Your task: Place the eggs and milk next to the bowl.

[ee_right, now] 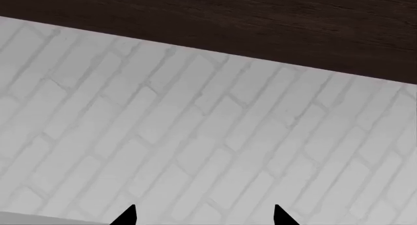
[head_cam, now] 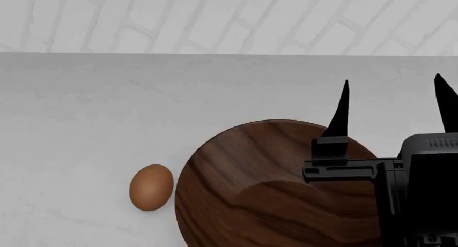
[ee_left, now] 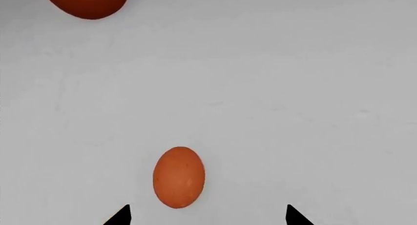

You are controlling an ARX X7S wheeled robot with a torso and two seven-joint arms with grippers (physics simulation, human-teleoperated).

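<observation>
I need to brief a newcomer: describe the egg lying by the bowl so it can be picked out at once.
In the head view, find the big dark-brown wooden bowl on the pale counter. Just off its left rim lies one small orange-brown egg, long axis pointing away from the robot. It is smooth, matte and far smaller than the grained bowl, the only other thing lying there.

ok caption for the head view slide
Brown egg lying beside the wooden bowl on a white counter, right tool open above.
</observation>
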